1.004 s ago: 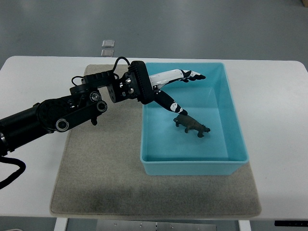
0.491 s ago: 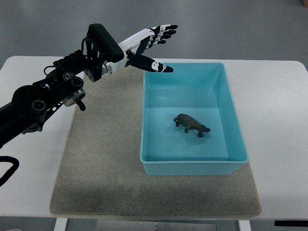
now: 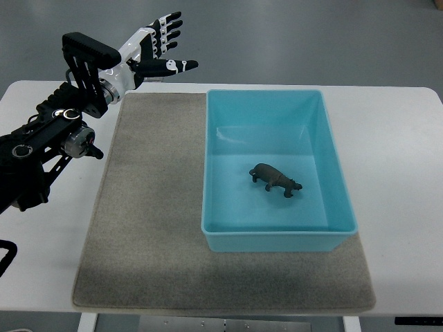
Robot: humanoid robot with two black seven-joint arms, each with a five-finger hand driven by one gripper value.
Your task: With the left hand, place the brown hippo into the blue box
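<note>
The brown hippo [image 3: 275,180] stands on the floor of the blue box [image 3: 221,228], near its middle, with nothing touching it. My left hand [image 3: 160,47] is raised over the table's far left corner, well clear of the box. Its black-and-white fingers [image 3: 167,28] are spread and hold nothing, the thumb pointing right. The black left arm [image 3: 48,135] comes in from the left edge. No right arm shows.
A grey felt mat [image 3: 145,228] lies under the box on the white table [image 3: 408,173]. Two small clear pieces sit on the floor beyond the table's far edge, partly behind the hand.
The left hand has drawn out of the box, up and to the left, ending over the table's far left corner. The hippo lies still in the box.
</note>
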